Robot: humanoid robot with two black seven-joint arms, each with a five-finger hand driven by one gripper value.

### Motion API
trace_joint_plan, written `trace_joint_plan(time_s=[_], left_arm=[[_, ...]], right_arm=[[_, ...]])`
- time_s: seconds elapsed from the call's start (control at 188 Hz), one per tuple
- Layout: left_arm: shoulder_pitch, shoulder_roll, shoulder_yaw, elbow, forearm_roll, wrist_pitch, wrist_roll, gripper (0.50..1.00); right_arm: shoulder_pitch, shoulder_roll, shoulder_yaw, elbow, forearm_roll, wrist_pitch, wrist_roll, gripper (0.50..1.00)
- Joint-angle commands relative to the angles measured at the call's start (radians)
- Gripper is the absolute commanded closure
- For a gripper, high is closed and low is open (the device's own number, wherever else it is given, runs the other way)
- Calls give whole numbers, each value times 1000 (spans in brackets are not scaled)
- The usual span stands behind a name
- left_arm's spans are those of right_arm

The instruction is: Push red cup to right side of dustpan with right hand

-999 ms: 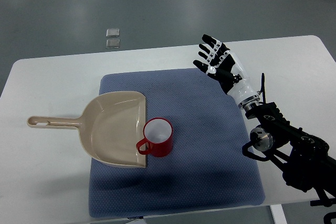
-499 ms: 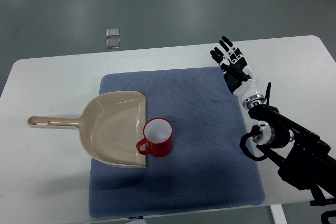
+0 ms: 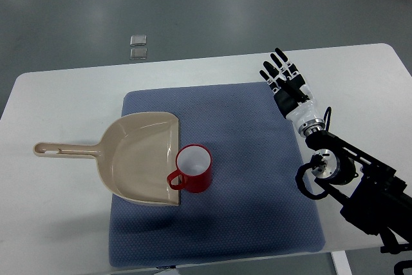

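Observation:
A red cup (image 3: 193, 169) with a white inside stands upright on the blue mat (image 3: 251, 178), its handle pointing left and touching the right edge of the beige dustpan (image 3: 138, 156). The dustpan's long handle (image 3: 64, 151) reaches left over the white table. My right hand (image 3: 286, 83) hovers over the mat's upper right corner, fingers straight and spread, holding nothing. It is well to the right of the cup and apart from it. The right arm (image 3: 351, 181) comes in from the lower right.
The white table (image 3: 58, 101) ends close behind the mat and at the right. Two small clear squares (image 3: 138, 46) lie on the grey floor beyond the table's far edge. Bare mat lies between the cup and my hand.
My right hand has swung rightward and straightened, from curled fingers at the mat's top edge to spread fingers over its upper right corner. Cup and dustpan have not moved.

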Motion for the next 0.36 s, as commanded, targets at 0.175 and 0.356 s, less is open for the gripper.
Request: trace_joint_plan(time_s=[0.175, 0.356], left_arm=[[0, 0, 1, 0, 0, 0, 0, 500], [0, 0, 1, 0, 0, 1, 0, 500]], right_arm=[[13, -1, 0, -26, -2, 8, 9, 574], [18, -8, 12, -38, -2, 4, 29, 574]])
